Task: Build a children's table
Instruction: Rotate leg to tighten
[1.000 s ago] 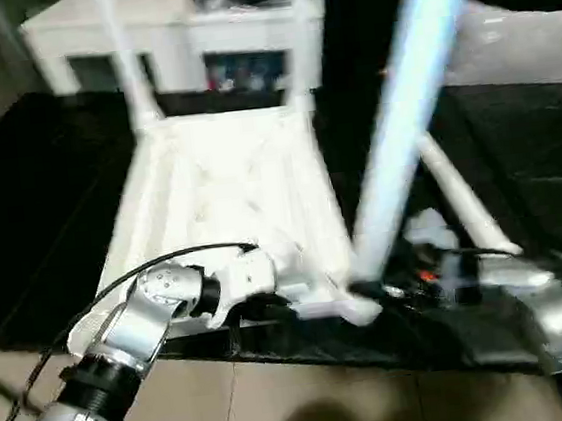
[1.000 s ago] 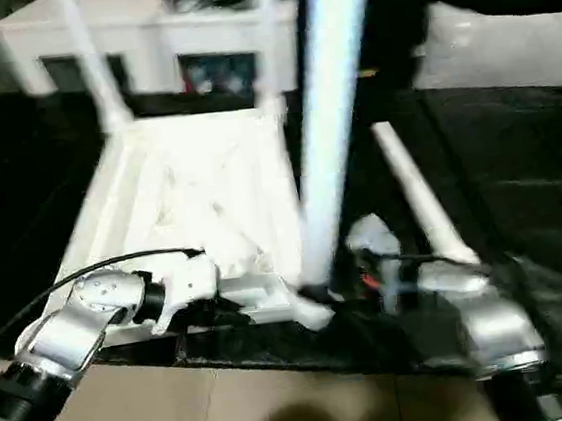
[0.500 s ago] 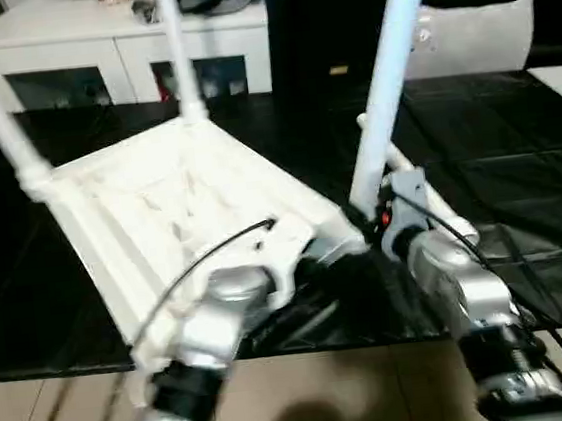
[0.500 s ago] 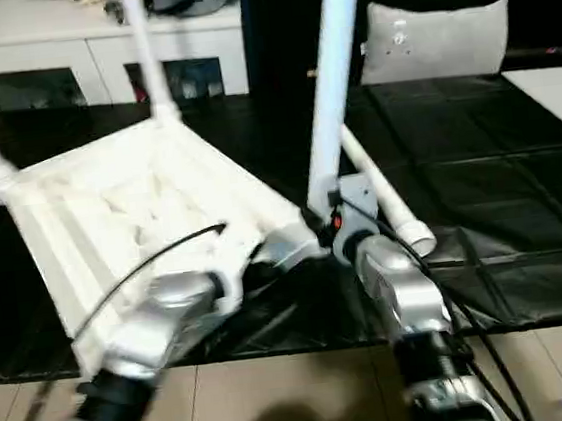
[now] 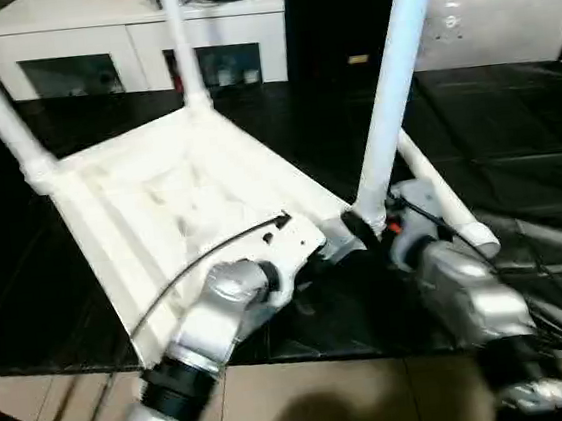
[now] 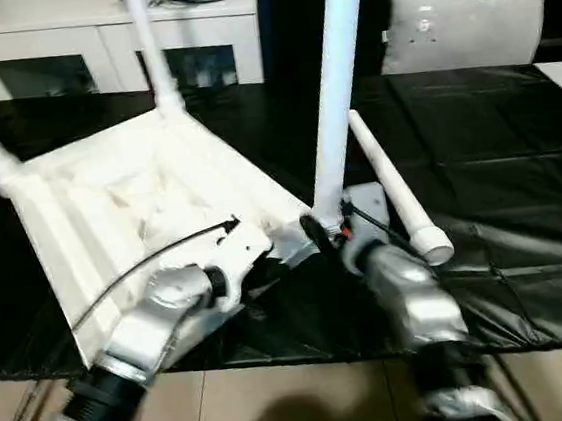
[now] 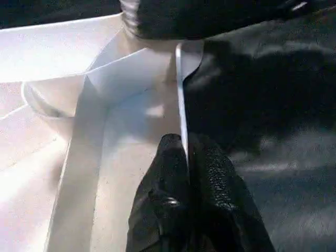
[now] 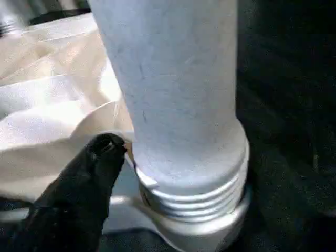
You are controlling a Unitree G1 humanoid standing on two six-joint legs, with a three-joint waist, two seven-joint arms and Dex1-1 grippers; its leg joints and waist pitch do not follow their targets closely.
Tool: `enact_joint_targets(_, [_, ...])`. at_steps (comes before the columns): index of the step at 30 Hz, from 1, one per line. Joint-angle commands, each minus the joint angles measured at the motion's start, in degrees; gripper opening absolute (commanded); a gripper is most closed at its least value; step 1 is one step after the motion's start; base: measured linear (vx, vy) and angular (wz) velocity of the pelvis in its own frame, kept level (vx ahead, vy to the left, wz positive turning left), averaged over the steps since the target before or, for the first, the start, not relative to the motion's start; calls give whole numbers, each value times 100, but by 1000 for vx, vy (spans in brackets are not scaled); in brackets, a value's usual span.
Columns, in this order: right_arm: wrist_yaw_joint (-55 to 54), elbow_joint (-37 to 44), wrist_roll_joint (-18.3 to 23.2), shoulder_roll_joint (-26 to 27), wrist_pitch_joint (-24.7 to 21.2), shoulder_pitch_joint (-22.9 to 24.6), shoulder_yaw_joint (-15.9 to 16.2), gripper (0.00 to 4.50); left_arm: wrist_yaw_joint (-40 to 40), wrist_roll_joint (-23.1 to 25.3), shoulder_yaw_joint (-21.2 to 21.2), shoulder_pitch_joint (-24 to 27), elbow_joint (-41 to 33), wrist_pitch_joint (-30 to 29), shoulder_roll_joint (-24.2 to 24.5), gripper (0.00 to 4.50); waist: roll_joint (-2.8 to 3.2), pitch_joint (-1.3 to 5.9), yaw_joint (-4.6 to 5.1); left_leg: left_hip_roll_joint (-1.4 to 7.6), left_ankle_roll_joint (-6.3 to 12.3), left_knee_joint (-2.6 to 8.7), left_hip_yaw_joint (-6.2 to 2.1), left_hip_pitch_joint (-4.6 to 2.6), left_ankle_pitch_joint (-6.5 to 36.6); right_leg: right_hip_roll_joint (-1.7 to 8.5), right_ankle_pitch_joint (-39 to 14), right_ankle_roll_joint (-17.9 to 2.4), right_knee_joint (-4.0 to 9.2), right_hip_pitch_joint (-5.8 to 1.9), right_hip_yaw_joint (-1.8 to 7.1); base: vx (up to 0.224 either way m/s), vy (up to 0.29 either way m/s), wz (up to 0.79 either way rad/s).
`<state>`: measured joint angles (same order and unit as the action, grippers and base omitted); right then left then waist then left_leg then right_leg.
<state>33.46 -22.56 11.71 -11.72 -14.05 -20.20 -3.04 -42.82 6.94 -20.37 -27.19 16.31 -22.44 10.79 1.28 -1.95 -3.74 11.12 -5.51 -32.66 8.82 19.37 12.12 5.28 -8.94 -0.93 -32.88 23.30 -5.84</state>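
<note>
Your left pincer [image 7: 186, 173] is clenched on the tabletop [image 5: 174, 197] rim; your right pincer [image 5: 364, 230] grasps the upright leg [image 5: 388, 84] at its socket.

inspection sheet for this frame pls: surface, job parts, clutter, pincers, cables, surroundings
Surface: black sheeted table, creased.
Job's things: white ribbed plastic tabletop, underside up; two white tubular legs standing in far sockets; third leg at the near socket, threads exposed; fourth leg lying loose.
Clutter: nothing seen.
Grippers: left pincer shut on the tabletop's rim; right pincer at third leg's base.
Cables: black cable over left forearm.
Surroundings: white glass-door cabinet, grey pillow.
</note>
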Motion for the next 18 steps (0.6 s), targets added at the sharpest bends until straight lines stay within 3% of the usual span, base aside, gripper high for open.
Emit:
enact_joint_targets(1, [583,281,122,-319,16,79,91,432,-357,65,-211,32,234,81,245,0,-41,277,-47,140,527,363,27,107,864,296,-1661,-956,395,-369,259,0,0,0])
enact_joint_targets(8, [2009,673,354,-1167,53,203,317,442,-1464,30,-544,42,366,824,921,0,-59,280,-92,141,572,357,26,105,934,308,-1845,-917,392,-367,270,0,0,0])
enact_joint_targets(12, [2627,690,400,-1442,80,148,486,408,-2070,-53,-691,51,390,1439,1220,0,-60,278,-148,161,554,364,32,75,951,305,-1874,-960,381,-343,278,0,0,0])
enact_joint_targets(18, [3299,652,417,-1703,28,42,757,365,-2635,-78,-828,-22,430,1825,1483,0,-78,296,-258,183,535,352,50,53,819,313,-1611,-1071,324,-351,288,0,0,0])
